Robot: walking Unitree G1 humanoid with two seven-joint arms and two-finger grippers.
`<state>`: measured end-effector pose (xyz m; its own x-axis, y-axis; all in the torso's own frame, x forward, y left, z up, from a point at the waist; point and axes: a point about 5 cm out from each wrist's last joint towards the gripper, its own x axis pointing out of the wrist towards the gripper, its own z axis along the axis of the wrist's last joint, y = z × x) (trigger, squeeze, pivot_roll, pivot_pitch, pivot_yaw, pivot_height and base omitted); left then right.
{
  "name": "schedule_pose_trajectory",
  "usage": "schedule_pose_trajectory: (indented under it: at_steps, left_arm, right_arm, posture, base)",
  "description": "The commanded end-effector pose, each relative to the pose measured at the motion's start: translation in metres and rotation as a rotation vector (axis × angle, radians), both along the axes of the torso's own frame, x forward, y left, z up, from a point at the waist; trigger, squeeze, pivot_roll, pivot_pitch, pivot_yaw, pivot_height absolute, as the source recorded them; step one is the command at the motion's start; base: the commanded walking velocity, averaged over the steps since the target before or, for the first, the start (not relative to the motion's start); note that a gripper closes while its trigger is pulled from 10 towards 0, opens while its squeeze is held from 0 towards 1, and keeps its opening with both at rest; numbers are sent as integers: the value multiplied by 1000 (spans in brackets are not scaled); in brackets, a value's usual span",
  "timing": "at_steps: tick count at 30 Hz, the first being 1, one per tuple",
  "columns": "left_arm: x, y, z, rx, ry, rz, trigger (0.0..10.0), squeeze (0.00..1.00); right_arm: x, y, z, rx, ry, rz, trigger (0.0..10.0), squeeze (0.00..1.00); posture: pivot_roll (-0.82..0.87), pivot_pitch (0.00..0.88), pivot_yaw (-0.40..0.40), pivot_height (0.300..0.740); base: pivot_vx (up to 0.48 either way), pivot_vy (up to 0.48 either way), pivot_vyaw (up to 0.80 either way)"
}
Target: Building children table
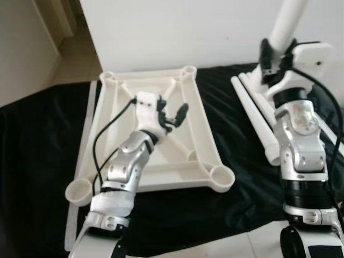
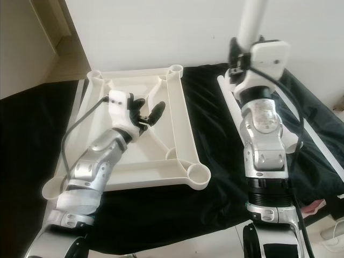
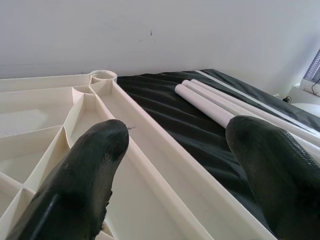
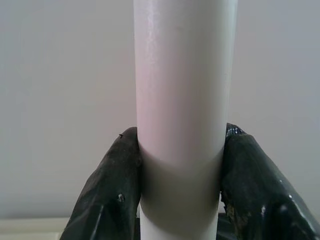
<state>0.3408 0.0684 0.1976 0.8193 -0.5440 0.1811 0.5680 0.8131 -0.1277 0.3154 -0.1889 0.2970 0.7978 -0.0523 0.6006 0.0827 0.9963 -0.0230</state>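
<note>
tabletop (image 1: 177,161): white plastic, lying upside down on black cloth (image 1: 242,177), ribs and diagonal braces facing up; round leg sockets at corners, all four empty
cloth: black, wrinkled, spread under tabletop and out to both sides of it
left gripper (image 1: 173,119): above middle of tabletop, over the diagonal braces; fingers spread wide, nothing between them; not touching the tabletop
left fingers (image 3: 85,180): black, rounded tips; in wrist view one is over tabletop ribs, other over tabletop's right rim and the cloth beyond
right gripper (image 4: 180,180): raised to the right of tabletop, near wall (image 1: 226,27); fingers clamped on leg (image 1: 289,21)
leg: white tube, held about upright, slightly tilted; rises past top edge of head views; both black fingers (image 4: 110,190) press its sides
spare legs (image 1: 258,118): white tubes lying side by side on cloth, right of tabletop, apart from it; partly hidden behind right arm; exact count unclear
strip (image 1: 80,145): long thin white piece on cloth just beside tabletop's left edge, parallel to it
wall: white, just behind tabletop's far edge
floor (image 1: 32,59): pale, beyond tabletop's far left corner
cable (image 1: 102,134): black, loops from left wrist over tabletop's left side
</note>
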Motion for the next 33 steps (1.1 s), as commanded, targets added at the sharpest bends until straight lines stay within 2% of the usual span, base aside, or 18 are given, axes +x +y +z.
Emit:
schedule_pose_trajectory:
  at_steps: [1, 3, 5, 8, 9, 11, 12, 16, 17, 20, 21, 22, 23, 27, 29, 31, 32, 33]
  left_arm:
    - [-2, 0, -1, 11, 2, -15, 10000, 0]
    - [-2, 1, 0, 0, 0, -22, 10000, 0]
    - [-2, 1, 1, -2, -1, -23, 10000, 0]
    - [-3, 0, 1, -7, 1, -25, 10000, 0]
    - [-3, 0, 1, -7, 1, -25, 10000, 0]
    - [-3, 0, 0, -8, 3, -25, 10000, 0]
    - [-3, 0, 0, -8, 3, -25, 10000, 0]
    - [-3, 0, 0, -9, 6, -25, 10000, 0]
    - [-4, 0, 0, -9, 6, -25, 10000, 0]
    - [-4, 0, 0, -9, 7, -25, 10000, 0]
    - [-4, 0, 0, -7, 9, -25, 10000, 0]
    - [-4, 0, -1, -7, 12, -28, 10000, 0]
    - [-4, 0, -1, -7, 12, -28, 10000, 0]
    - [-4, -2, -1, -5, 17, -39, 10000, 0]
    - [-4, -2, -1, -5, 17, -39, 10000, 0]
    - [-5, -5, -1, -6, 19, -56, 10000, 0]
    - [-5, -5, -1, -6, 19, -56, 10000, 0]
    - [-5, -7, -1, -5, 20, -66, 10000, 0]
  right_arm:
    - [0, -9, 0, 83, 1, -2, 10000, 0]
    - [1, -21, -3, 205, 11, -3, 10000, 0]
    - [1, -24, -4, 239, 14, -3, 10000, 0]
    - [2, -42, -12, 379, 28, -18, 10000, 0]
    - [2, -42, -12, 379, 28, -18, 10000, 0]
    - [1, -53, -20, 478, 41, -28, 10000, 0]
    - [1, -53, -20, 478, 41, -28, 10000, 0]
    - [-4, -61, -31, 593, 50, -20, 10000, 0]
    - [-6, -60, -38, 627, 60, -15, 10000, 0]
    - [-8, -60, -42, 649, 67, -11, 10000, 0]
    - [-17, -52, -61, 714, 116, 10, 10000, 0]
    - [-21, -48, -69, 743, 132, 19, 10000, 0]
    - [-21, -48, -69, 743, 132, 19, 10000, 0]
    - [-39, -34, -85, 833, 158, 76, 10000, 0]
    - [-39, -34, -85, 833, 158, 76, 10000, 0]
    - [-56, -27, -93, 873, 167, 116, 10000, 0]
    - [-56, -27, -93, 873, 167, 116, 10000, 0]
    - [-65, -25, -97, 882, 177, 124, 10000, 0]
  posture:
    - [-33, 0, 10, 740]
    - [-33, 0, 10, 740]
    - [-33, 0, 10, 740]
    - [-35, 0, 10, 740]
    - [-35, 0, 10, 740]
    - [-36, 0, 11, 740]
    - [-36, 0, 11, 740]
    - [-37, 0, 11, 740]
    - [-37, 0, 12, 740]
    - [-37, 0, 12, 740]
    - [-43, 0, 17, 740]
    - [-43, 0, 17, 740]
    - [-43, 0, 17, 740]
    - [-61, 0, 29, 740]
    - [-61, 0, 29, 740]
    - [-80, 9, 41, 740]
    - [-80, 9, 41, 740]
    - [-89, 15, 48, 740]
  base:
    - [0, 0, 0]
    - [0, 0, 0]
    - [0, 0, 0]
    - [0, 0, 0]
    - [0, 0, 0]
    - [0, 0, 0]
    - [0, 0, 0]
    - [0, 0, 0]
    - [0, 0, 0]
    - [0, 0, 0]
    - [0, 0, 0]
    - [0, 0, 0]
    - [0, 0, 0]
    - [0, 0, 0]
    - [0, 0, 0]
    - [0, 0, 0]
    - [0, 0, 0]
    - [0, 0, 0]
